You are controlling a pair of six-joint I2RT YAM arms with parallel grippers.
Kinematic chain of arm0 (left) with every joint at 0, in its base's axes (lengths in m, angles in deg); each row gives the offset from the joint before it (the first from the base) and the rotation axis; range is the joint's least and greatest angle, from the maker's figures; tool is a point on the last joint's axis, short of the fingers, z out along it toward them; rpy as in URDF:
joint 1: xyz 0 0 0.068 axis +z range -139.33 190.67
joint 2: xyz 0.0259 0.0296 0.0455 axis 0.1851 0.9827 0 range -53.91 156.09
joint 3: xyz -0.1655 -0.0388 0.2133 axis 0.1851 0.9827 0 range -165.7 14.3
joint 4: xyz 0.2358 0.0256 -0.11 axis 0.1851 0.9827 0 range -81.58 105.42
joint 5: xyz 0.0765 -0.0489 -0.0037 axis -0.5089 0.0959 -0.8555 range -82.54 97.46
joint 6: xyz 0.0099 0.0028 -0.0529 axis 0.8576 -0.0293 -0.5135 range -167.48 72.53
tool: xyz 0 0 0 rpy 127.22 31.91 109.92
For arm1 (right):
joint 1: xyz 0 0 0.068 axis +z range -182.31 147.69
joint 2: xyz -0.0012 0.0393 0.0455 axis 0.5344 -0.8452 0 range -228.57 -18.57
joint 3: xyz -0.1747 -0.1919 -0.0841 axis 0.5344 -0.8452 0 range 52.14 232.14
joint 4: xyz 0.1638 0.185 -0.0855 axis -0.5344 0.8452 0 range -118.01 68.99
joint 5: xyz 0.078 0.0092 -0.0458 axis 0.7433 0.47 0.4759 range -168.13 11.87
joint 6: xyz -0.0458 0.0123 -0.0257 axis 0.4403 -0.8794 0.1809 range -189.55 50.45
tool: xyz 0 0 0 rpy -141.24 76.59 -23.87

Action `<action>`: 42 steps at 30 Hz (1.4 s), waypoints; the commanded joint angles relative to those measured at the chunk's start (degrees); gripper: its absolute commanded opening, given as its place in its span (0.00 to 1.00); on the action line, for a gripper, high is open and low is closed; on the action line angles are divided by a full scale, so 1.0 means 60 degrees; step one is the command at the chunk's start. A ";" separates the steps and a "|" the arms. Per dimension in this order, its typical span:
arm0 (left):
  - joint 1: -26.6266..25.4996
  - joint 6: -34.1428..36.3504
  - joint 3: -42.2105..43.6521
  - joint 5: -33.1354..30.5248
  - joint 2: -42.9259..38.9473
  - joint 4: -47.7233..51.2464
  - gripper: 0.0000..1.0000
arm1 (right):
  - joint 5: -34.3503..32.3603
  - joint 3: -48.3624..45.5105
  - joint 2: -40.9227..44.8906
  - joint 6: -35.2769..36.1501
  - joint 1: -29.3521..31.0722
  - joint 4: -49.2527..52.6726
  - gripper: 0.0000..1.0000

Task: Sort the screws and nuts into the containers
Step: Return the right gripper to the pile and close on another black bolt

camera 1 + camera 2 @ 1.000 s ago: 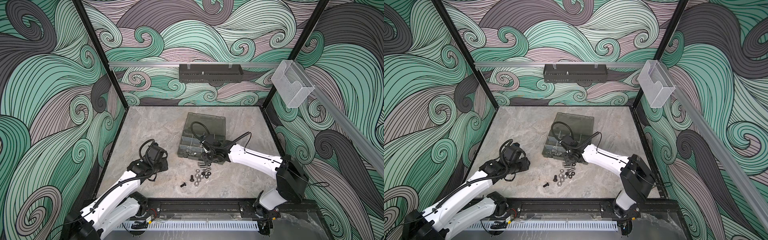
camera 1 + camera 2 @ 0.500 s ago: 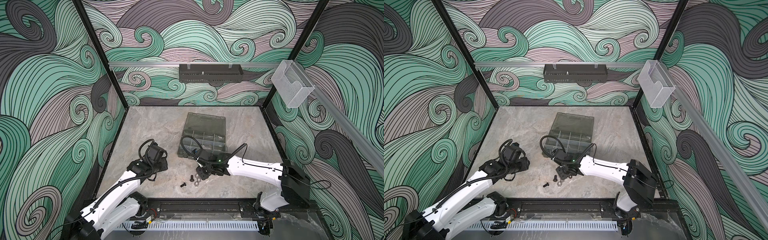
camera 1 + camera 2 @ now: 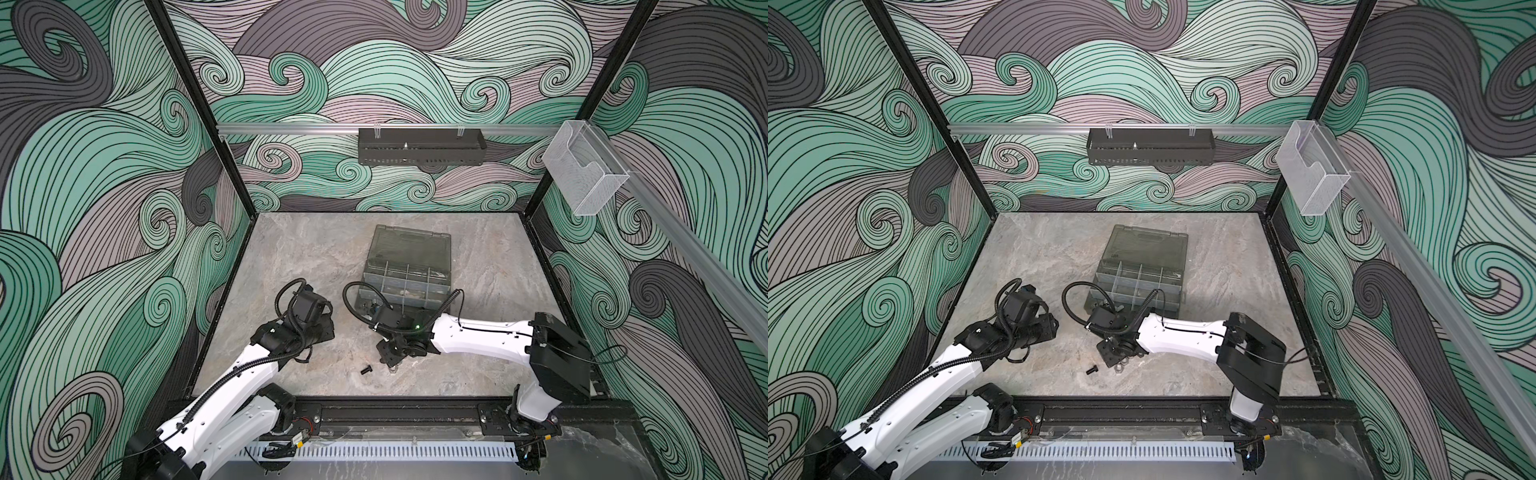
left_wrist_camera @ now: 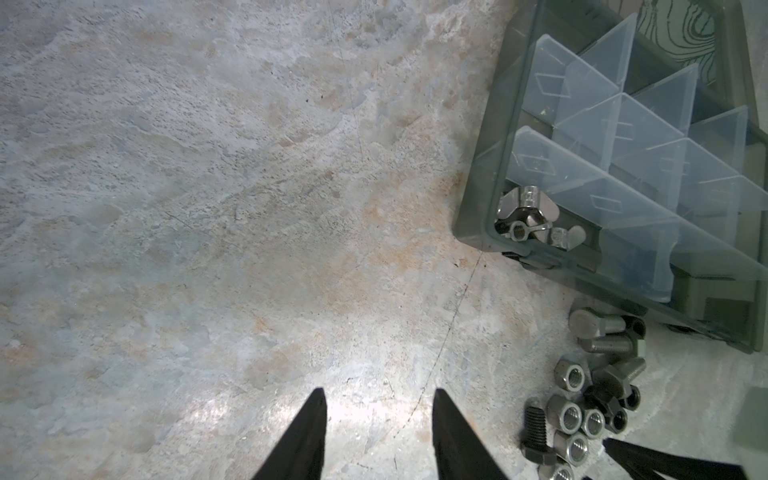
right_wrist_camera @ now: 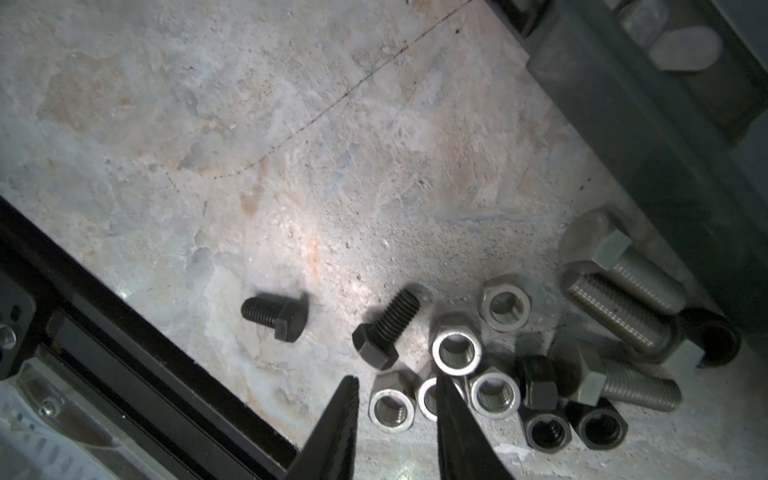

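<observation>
Silver hex nuts (image 5: 457,326) and black bolts (image 5: 376,345) heaped beside smoky organizer case (image 4: 473,208), right gripper (image 5: 395,380) narrowly parted astride one nut, left gripper (image 4: 378,392) parted, empty.

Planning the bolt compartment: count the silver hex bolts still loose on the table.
3, all in the right wrist view. Two silver hex bolts lie side by side beside the organizer case. The third lies apart, head next to the black nuts. Others may sit outside this view.
</observation>
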 commanded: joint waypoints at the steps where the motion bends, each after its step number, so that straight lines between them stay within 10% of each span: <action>1: 0.0096 -0.0121 0.0144 -0.0139 -0.0189 0.0302 0.45 | -0.0226 0.0467 -0.0368 -0.0177 0.0036 0.0348 0.32; 42: 0.0219 -0.0282 0.0880 0.0190 -0.1074 0.0147 0.45 | 0.0001 0.1132 -0.1913 -0.0825 -0.0023 0.0949 0.22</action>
